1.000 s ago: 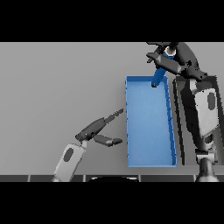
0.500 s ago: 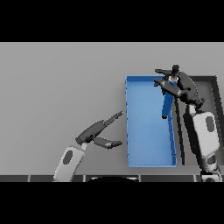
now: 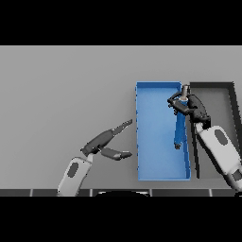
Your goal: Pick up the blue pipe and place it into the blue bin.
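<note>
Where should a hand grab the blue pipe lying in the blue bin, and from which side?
Probably from above, around the middle of the blue pipe. It lies lengthwise close to the right wall of the blue bin, so a sideways reach from the right looks blocked. The right hand is already at its far end; the left hand is outside the bin.

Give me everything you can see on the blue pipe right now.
The blue pipe is a slim, straight rod, a darker blue than the blue bin around it. It lies lengthwise along the bin's right wall, its lower end dark and about two-thirds of the way down the bin. Its upper end sticks out beyond the right hand, whose fingers are curled around the pipe just below. Whether it rests on the bin floor cannot be told.
</note>
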`<control>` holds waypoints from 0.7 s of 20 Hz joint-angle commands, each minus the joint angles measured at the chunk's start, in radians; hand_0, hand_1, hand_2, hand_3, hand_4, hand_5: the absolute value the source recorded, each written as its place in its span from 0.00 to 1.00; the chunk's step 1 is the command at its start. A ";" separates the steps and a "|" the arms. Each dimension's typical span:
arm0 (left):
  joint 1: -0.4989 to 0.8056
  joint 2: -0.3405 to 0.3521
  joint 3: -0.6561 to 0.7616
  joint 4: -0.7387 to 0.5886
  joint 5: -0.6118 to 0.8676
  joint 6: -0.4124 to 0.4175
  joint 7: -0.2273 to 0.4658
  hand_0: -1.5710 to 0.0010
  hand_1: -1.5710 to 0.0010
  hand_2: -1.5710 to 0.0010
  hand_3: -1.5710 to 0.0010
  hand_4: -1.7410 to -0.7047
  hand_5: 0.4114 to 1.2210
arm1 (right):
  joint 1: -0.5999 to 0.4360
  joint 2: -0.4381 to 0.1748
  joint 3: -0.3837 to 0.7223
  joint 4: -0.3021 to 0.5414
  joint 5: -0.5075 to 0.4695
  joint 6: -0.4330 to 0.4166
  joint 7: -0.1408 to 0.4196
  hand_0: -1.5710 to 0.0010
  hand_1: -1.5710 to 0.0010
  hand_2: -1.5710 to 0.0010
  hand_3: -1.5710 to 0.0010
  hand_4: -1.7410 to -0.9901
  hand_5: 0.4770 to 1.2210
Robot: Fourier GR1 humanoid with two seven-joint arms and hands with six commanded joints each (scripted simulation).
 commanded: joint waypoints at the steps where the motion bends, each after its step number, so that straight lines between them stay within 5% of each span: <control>1: -0.001 -0.001 -0.001 0.001 -0.004 0.002 0.006 1.00 1.00 1.00 1.00 0.83 0.01 | -0.036 -0.039 0.077 0.027 -0.049 -0.023 0.000 0.40 0.46 0.45 0.68 0.32 1.00; 3: 0.008 0.000 -0.007 -0.009 -0.004 0.001 0.003 1.00 1.00 1.00 1.00 0.83 0.02 | -0.086 -0.103 0.190 0.045 -0.116 0.005 0.000 0.62 0.65 0.65 0.79 0.54 1.00; 6: 0.019 -0.006 -0.012 -0.027 0.002 0.001 0.011 1.00 1.00 1.00 1.00 0.83 0.02 | -0.166 -0.170 0.349 0.062 -0.153 0.077 0.000 0.80 0.82 0.82 0.89 0.75 0.82; 9: 0.014 -0.003 -0.005 -0.021 0.007 -0.002 0.023 1.00 1.00 1.00 1.00 0.83 0.02 | -0.211 -0.198 0.431 0.056 -0.156 0.104 0.001 0.90 0.91 0.91 0.95 0.88 0.61; 14: 0.015 -0.006 -0.013 -0.002 -0.014 0.008 0.001 1.00 1.00 1.00 1.00 0.83 0.02 | -0.229 -0.206 0.473 0.067 -0.125 0.112 0.000 0.97 0.97 0.97 0.98 0.92 0.42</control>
